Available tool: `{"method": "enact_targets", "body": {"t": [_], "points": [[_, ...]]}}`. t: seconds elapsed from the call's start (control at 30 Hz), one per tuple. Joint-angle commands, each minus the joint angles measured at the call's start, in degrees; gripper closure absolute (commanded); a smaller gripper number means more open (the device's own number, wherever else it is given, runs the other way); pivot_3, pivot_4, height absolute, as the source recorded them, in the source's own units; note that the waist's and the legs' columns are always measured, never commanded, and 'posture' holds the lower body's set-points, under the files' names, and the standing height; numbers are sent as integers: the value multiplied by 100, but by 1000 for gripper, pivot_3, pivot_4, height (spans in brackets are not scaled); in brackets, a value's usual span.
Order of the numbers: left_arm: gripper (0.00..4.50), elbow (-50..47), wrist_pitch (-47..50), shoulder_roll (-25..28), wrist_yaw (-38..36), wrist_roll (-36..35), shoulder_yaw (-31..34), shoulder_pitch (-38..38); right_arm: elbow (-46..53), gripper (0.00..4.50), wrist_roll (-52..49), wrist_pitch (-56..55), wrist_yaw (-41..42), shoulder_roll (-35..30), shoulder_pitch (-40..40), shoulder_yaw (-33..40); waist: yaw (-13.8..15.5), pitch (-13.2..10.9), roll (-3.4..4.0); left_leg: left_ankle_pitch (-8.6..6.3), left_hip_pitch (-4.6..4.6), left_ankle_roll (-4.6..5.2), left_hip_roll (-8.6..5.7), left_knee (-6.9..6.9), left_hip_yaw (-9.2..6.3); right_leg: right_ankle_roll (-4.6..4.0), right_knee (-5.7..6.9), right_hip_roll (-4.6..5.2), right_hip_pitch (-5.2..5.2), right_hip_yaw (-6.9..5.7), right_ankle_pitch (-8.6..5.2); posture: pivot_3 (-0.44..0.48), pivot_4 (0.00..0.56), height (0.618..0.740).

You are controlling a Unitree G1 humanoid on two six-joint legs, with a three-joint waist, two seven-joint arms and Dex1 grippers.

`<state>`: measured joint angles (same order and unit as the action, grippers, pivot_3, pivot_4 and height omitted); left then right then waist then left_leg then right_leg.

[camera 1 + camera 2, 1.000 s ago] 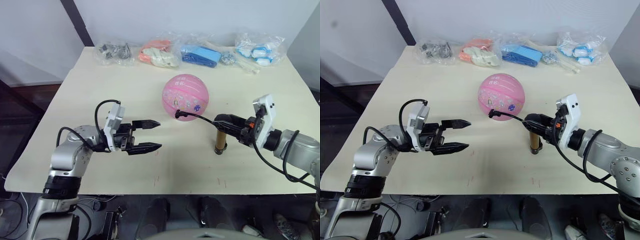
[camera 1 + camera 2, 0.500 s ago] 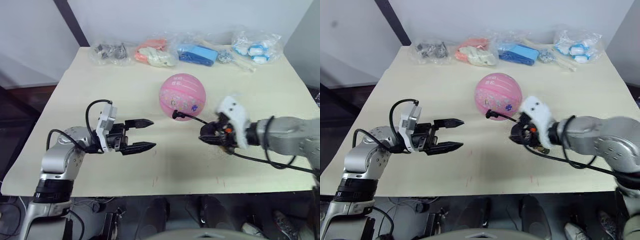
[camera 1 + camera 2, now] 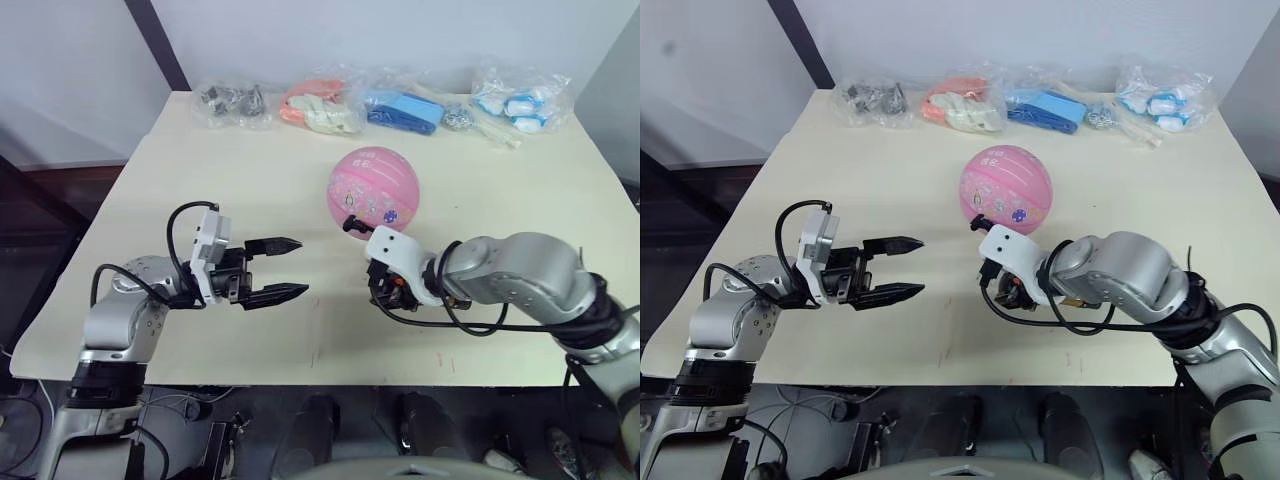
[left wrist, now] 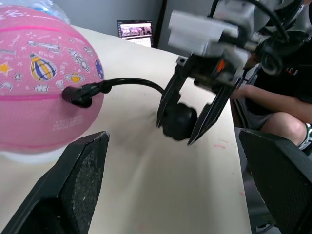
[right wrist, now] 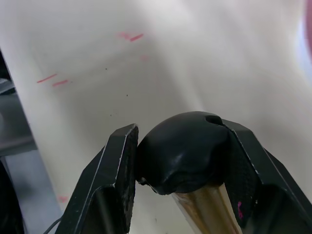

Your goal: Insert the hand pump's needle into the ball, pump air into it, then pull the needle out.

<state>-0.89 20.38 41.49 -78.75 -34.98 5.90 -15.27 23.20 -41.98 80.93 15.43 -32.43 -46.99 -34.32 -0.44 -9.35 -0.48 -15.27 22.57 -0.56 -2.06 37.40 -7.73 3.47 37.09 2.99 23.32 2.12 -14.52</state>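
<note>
The ball (image 3: 372, 190) sits mid-desk with the needle (image 4: 77, 96) fitting already pressed against its near side, its hose (image 4: 131, 83) arcing back to the hand pump (image 5: 187, 156), whose black end cap the right gripper (image 5: 180, 146) has its fingers clamped on, low over the desk (image 3: 200, 190). By the look of it insertion and pumping are done, while pulling the needle out remains. The left gripper (image 3: 285, 268) hovers well left of the ball with fingers apart and empty, and the plastic bags (image 3: 400, 105) along the far edge stand clear of the work.
</note>
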Motion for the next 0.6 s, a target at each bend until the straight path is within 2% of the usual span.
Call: {"method": "enact_targets", "body": {"t": [0.03,0.33,0.37,0.4,0.5,0.6], "points": [[0,131,-220,130,-137,68,131,5,-411,2633,416,8,215,-49,284,-309,10,0,-1,1,0,-1,-2,2,-1,1,2,1,0,0,1,0,150,740],[0,405,-491,85,-203,274,59,37,-503,2633,1147,-283,771,-261,510,-701,-3,1,-1,5,3,-9,-10,2,-4,1,8,9,1,-1,1,0,150,740],[0,419,-507,80,-202,286,50,31,-470,1576,1212,-319,819,-293,527,-726,-5,0,-1,5,4,-9,-10,2,-3,1,8,10,1,-1,1,0,150,740],[0,432,-518,75,-203,297,44,24,-435,1376,1270,-346,871,-316,545,-736,-14,0,0,5,4,-8,-11,2,-4,1,10,10,1,-1,1,0,150,740],[0,473,-549,55,-216,325,28,-10,-161,30,1281,-335,939,-315,670,-391,-54,-1,1,5,9,-8,-11,1,-4,1,37,10,26,18,1,0,150,740],[0,520,-575,39,-226,347,8,-54,352,30,1142,-321,1067,-436,820,112,-157,-3,3,0,10,1,-7,2,0,-1,74,9,48,25,-1,0,150,740]]}}
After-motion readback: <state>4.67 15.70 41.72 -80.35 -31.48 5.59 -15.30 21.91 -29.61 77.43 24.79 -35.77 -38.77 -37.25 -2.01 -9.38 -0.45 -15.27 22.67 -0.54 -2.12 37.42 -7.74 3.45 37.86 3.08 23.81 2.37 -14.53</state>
